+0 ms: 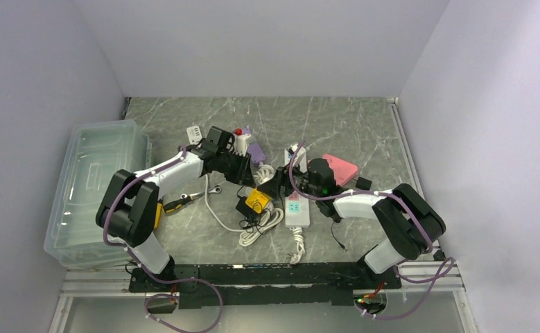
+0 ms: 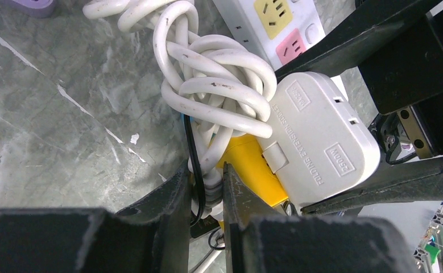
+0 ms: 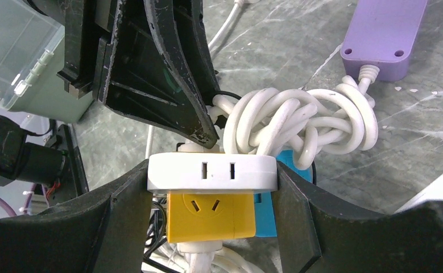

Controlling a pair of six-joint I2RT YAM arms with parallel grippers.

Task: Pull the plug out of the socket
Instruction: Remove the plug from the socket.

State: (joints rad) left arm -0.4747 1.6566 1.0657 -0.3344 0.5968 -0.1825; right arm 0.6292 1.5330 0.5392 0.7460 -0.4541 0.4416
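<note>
My right claw (image 3: 213, 183) clamps one white socket block (image 3: 212, 172) end to end, near the middle of the table (image 1: 364, 125); one yellow cube (image 3: 210, 217) sits against its underside; one knotted white cord (image 3: 298, 122) bunches just behind. My left claw (image 2: 203, 177) is almost closed, pinching a strand of that cord beside the cube. Only my left camera shows the block's lettered face; only my right shows the cube's outlet.

Clear plastic bin (image 1: 90, 182) far left; pink box (image 1: 341, 168) mid-right.
</note>
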